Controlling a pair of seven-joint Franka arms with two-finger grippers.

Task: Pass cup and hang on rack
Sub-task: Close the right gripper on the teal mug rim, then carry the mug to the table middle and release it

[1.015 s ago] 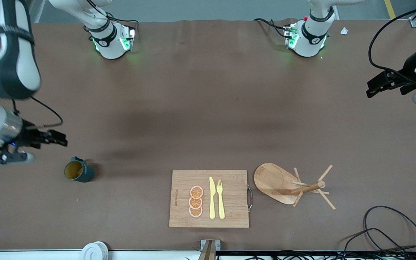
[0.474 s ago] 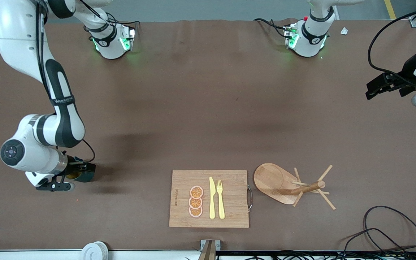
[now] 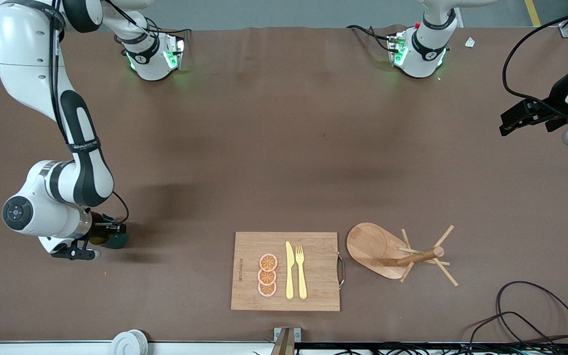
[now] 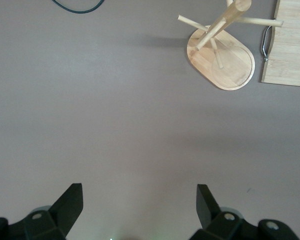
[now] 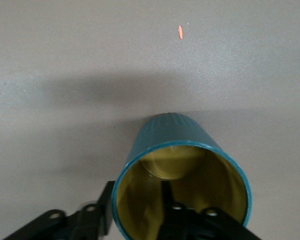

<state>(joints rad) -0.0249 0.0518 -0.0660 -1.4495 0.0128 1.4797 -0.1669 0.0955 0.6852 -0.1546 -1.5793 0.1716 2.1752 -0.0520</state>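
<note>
The dark teal ribbed cup (image 3: 118, 240) stands on the table toward the right arm's end, mostly hidden by the right gripper (image 3: 108, 233) in the front view. In the right wrist view the cup (image 5: 175, 137) shows its yellowish inside. The right gripper (image 5: 137, 197) straddles the cup's wall, one finger inside and one outside, with a gap still open. The cup's handle is hidden. The wooden rack (image 3: 396, 251) stands beside the cutting board and also shows in the left wrist view (image 4: 222, 57). The left gripper (image 3: 507, 123) (image 4: 140, 192) is open and empty, waiting over the left arm's end of the table.
A bamboo cutting board (image 3: 313, 246) with orange slices (image 3: 267, 275), a yellow knife (image 3: 289, 271) and a fork (image 3: 301, 272) lies between cup and rack. Black cables (image 3: 525, 315) lie near the front edge at the left arm's end. A white roll (image 3: 128, 341) sits at the front edge.
The right arm swung in and came down onto the cup, its fingers now astride the cup's wall. The left arm has hardly moved.
</note>
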